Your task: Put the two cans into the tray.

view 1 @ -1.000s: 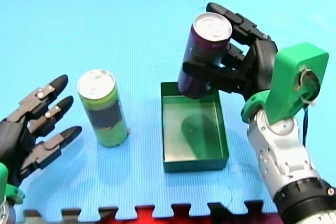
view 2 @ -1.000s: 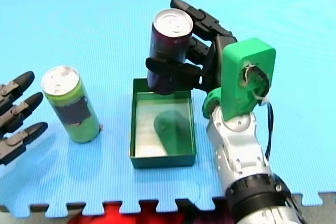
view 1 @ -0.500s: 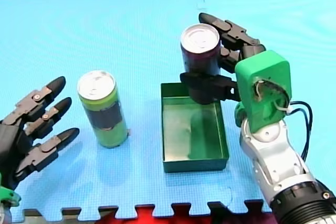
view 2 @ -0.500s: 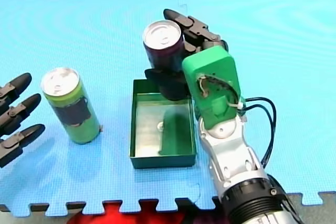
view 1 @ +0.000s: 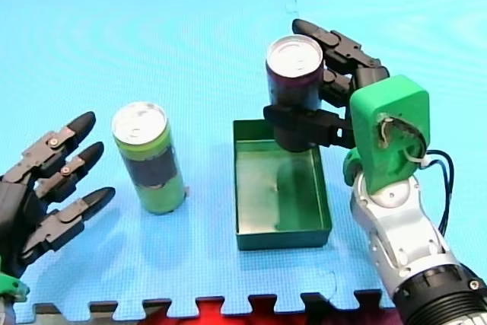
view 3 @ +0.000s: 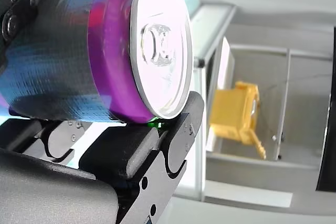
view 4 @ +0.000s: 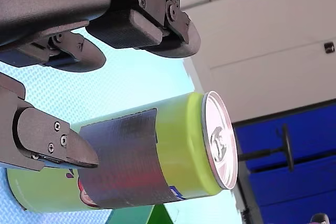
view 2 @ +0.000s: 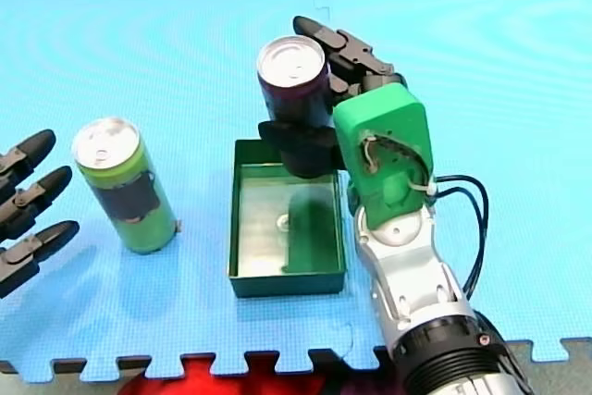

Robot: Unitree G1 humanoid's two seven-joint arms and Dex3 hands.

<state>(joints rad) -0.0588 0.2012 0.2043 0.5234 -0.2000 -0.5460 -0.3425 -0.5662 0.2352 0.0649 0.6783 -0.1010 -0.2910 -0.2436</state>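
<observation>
Gripping the purple can (view 1: 293, 81) in our right hand (view 1: 338, 95), closed firmly round it, we hold it upright over the tray's (view 1: 242, 188) far end; whether it touches the tray floor we cannot tell. The green can (view 1: 148, 161) stands on the mat (view 1: 152, 43) left of the tray, apart from it. Our left hand (view 1: 42, 192), holding nothing, is near the mat's front left corner.

Seemingly a robotics lab: a blue foam-mat surface (view 1: 152, 36), with a bare grey wall (view 3: 273, 3) and yellow equipment (view 3: 236, 111) beyond.
</observation>
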